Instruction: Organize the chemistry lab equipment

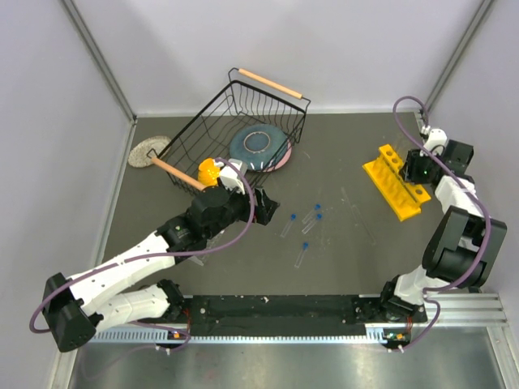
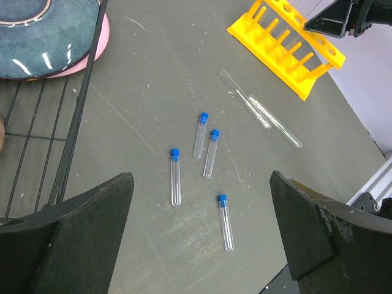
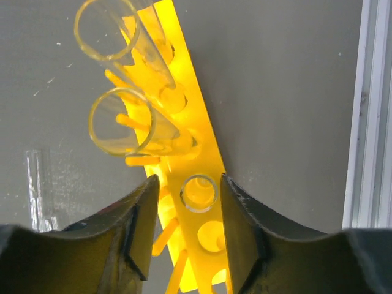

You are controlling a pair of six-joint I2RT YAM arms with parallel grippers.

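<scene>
Four blue-capped tubes (image 2: 210,153) are lying on open surface (image 2: 153,79); left fingers (image 2: 92,233) are gaping wide, holding nothing. Right fingers (image 3: 135,226) are standing parted astride a clear tube (image 3: 199,193) in the yellow rack (image 3: 205,147), far right.

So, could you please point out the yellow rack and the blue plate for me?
yellow rack (image 1: 396,188), top view, middle of its frame.
blue plate (image 1: 259,146), top view, its centre, inside the basket.
</scene>
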